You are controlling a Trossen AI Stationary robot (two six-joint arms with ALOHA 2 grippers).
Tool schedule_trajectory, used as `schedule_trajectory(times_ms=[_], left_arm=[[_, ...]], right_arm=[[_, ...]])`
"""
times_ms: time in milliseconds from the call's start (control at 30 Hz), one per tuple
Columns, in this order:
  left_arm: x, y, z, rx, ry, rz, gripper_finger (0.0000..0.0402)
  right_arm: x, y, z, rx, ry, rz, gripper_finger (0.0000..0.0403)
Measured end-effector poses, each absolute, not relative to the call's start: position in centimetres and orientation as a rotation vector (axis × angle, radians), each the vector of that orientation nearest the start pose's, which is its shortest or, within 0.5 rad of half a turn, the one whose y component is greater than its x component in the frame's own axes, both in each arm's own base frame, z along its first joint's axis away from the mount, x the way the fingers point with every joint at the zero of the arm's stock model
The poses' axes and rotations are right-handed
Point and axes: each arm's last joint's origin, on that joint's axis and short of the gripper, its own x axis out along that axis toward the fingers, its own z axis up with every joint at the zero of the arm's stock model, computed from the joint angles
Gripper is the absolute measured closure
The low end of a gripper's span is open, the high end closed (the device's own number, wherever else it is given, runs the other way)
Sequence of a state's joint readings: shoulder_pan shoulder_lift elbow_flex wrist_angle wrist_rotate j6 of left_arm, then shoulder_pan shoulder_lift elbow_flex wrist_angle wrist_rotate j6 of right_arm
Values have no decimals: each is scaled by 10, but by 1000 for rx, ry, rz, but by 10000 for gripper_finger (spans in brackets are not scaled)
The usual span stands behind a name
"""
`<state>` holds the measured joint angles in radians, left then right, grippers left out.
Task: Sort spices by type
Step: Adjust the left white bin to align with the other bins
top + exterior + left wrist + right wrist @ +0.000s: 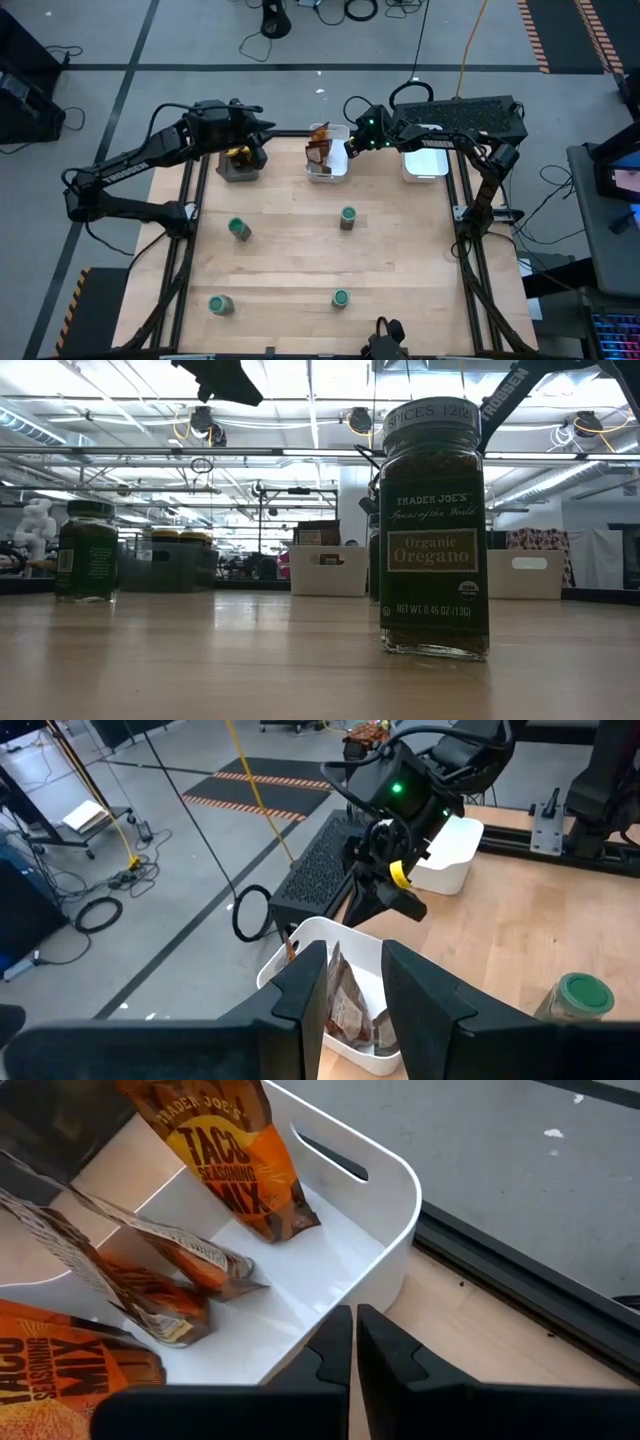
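Observation:
Several brown-orange packets [230, 1150] stand and lean inside the middle white tray [340, 165] at the table's far edge. My right gripper [354, 1342] is shut with nothing in it, and hangs just over that tray's right rim [400, 1230]; it also shows in the high view as the right gripper [352, 143]. My left gripper [355, 985] is open and bare, held high beside the dark tray [238, 168], which holds yellow-lidded jars [240, 153]. Several green-lidded jars [239, 229] [347, 217] stand upright on the wood.
A second white tray [425, 158] sits at the far right. Two more green-lidded jars [220, 303] [341, 298] stand near the front edge; one is the oregano jar [434, 530] close to the low camera. Bare wood lies between the jars.

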<state>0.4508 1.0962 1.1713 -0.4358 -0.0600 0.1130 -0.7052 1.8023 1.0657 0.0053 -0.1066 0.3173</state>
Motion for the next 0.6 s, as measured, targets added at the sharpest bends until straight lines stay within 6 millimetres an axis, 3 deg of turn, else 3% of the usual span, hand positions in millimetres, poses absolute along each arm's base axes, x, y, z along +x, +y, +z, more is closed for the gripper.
schedule_trajectory(times_ms=[600], left_arm=[[205,101,382,63,397,475,297]], right_arm=[[290,-243,181,542,529,-663,403]])
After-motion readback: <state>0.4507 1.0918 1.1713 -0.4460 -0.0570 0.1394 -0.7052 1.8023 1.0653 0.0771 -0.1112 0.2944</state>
